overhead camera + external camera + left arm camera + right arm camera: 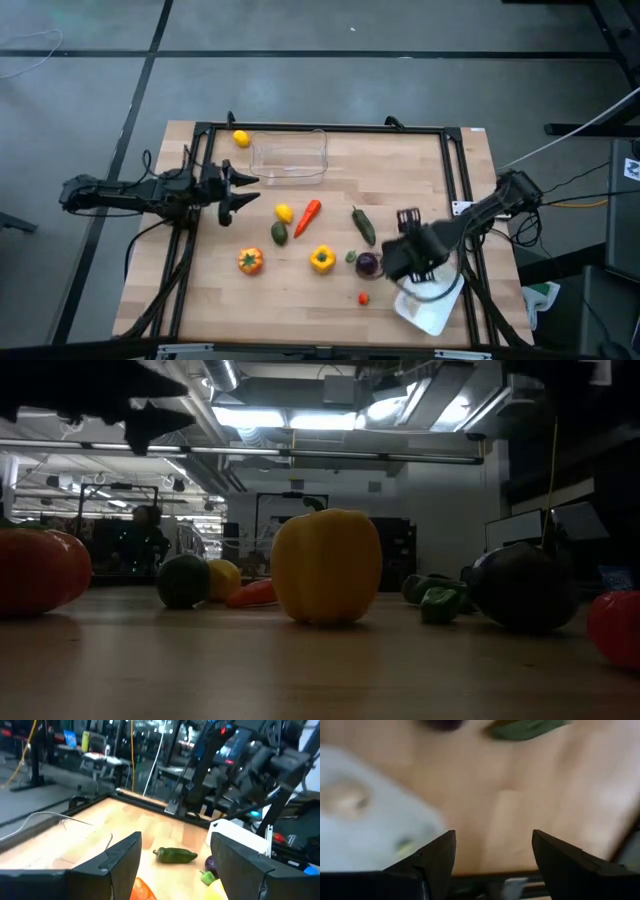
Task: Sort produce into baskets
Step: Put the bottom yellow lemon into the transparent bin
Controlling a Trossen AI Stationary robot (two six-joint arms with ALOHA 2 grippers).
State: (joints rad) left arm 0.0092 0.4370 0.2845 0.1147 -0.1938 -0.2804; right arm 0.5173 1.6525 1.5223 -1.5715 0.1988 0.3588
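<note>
Loose produce lies on the wooden table: a lemon [285, 212], a red carrot-like piece [308, 217], a round green piece [279, 233], an orange tomato [250, 261], a yellow pepper [322, 259], a long green pepper [363, 226], a purple ball [368, 264] and a small red piece [364, 298]. Another lemon [241, 138] sits beside the clear tub [290, 158]. My left gripper [245, 195] hovers open at the left and points level toward the produce [176, 840]. My right gripper [408, 225] is open and points down between the purple ball and the white tray [425, 305].
A black frame [455, 170] runs around the tabletop. The white tray lies at the near right, partly under my right arm; in the right wrist view it [360, 820] holds a pale piece [342, 797]. Bare wood lies between the tub and the right rail.
</note>
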